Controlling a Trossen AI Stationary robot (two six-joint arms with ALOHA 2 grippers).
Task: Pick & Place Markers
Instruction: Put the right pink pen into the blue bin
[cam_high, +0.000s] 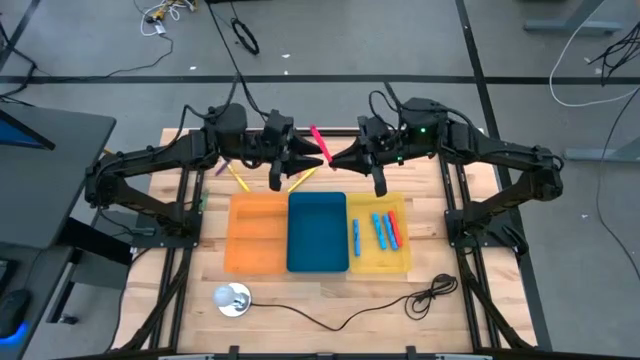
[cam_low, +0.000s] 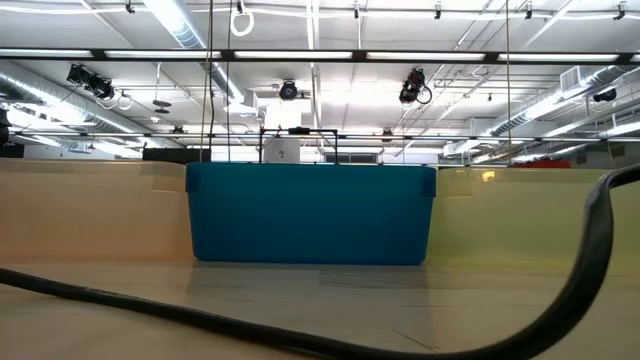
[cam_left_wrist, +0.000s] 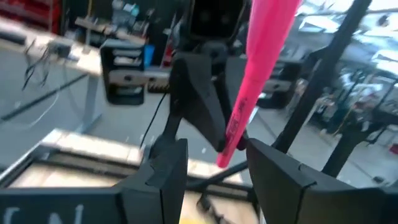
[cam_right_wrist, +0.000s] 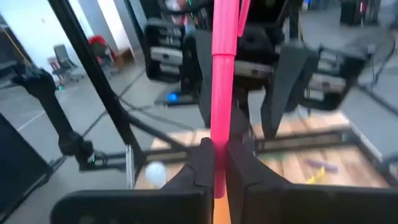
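The right end effector (cam_right_wrist: 214, 163) is clenching a pink marker (cam_right_wrist: 222, 74) upright above the desk (cam_high: 430, 282). Facing it, the left end effector (cam_left_wrist: 214, 163) is waiting released around the marker's lower tip. Good handover means clamping first, then releasing.

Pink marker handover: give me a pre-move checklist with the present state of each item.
1. Right gripper shut on the pink marker: ok.
2. Left gripper open, fingers standing either side of the marker's tip: ok.
3. Left fingers touching the marker: cannot tell.
4. Marker held above the table, between both arms in the high view: ok.
5. Yellow tray has bare room beside its markers: ok.
6. Blue tray holds nothing: ok.
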